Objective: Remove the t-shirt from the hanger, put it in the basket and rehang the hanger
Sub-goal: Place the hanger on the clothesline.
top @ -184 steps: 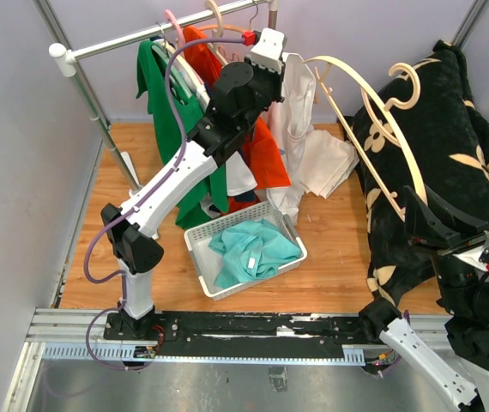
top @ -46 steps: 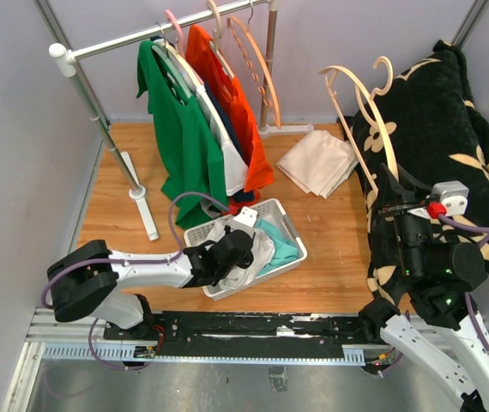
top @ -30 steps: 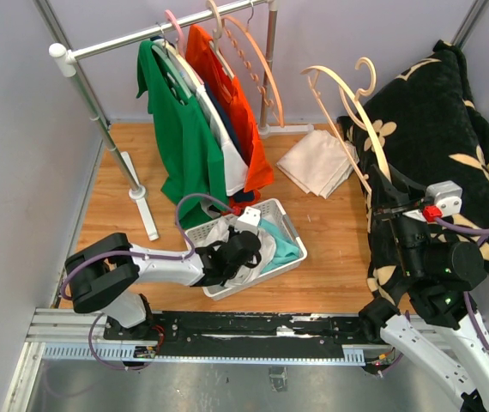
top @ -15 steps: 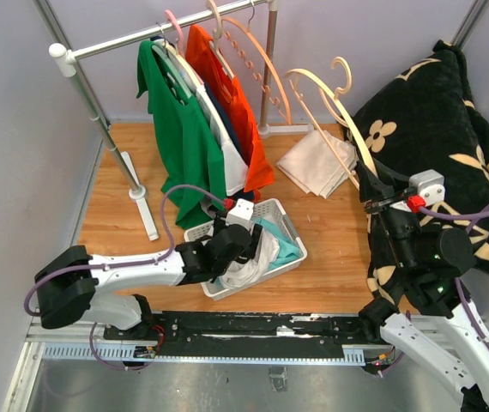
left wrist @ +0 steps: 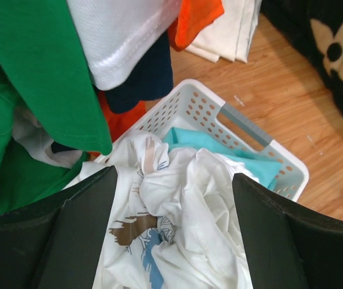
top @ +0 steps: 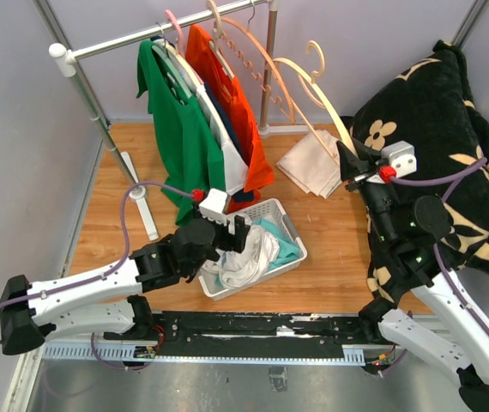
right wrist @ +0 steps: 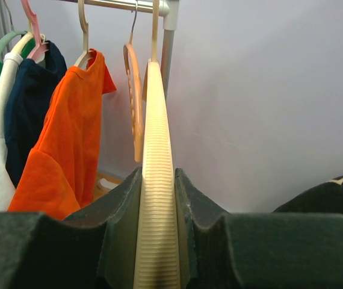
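Left fingers [left wrist: 69, 235] are spread wide with nothing between them. The white t-shirt [left wrist: 177, 241] lies crumpled directly below the gap, in the basket [left wrist: 247, 124]. Past the fingertips it overlaps a turquoise garment [left wrist: 244, 162].

Right fingers [right wrist: 123, 223] are clamped on the cream hanger [right wrist: 158, 168]. Its ribbed arm runs up out of the grip toward the rail [right wrist: 117, 5], and the hanger is bare.

I read the t-shirt as light and limp, with no shape of its own. It bunches and drapes, isn't fragile, and the cloth should give good friction. Any raised fold under the left fingers is a fair pinch point, though I'd expect one pinched layer to drag the rest along.

The hanger looks stiff, thin and light. I'd hold it mid-arm on the ribs; gripped further out it could pivot.
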Available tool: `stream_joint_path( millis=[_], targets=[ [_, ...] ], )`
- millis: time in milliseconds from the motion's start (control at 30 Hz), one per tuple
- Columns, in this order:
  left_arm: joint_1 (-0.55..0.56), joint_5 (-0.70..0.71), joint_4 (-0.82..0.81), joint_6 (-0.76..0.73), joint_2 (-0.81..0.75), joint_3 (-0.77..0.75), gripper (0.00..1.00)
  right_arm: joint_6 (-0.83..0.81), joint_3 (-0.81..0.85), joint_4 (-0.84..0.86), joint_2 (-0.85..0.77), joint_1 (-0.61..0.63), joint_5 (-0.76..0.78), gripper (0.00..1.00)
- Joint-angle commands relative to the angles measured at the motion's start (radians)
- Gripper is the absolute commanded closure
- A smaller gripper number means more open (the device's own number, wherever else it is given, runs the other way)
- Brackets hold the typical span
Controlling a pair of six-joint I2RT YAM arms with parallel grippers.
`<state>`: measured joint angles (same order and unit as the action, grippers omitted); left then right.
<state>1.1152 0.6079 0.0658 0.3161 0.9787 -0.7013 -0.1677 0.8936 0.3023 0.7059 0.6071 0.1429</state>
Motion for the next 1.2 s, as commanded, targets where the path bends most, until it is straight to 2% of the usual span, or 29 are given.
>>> stream_joint_path(
  millis=[0,333,1167],
  targets=[
    [0.004,-0.014,0.012,-0.015,-0.085,-0.009,0.18,-0.041,0.077,0.125,0.055,0.013,-0.020,0.99],
    [0.004,-0.020,-0.048,-0.027,-0.259,0.079,0.18,-0.089,0.228,0.185,0.268,0.005,-0.041,0.99],
    [0.003,0.042,-0.004,-0.008,-0.375,0.106,0.18,0.035,0.460,0.315,0.610,-0.120,-0.179,0.99]
  ],
)
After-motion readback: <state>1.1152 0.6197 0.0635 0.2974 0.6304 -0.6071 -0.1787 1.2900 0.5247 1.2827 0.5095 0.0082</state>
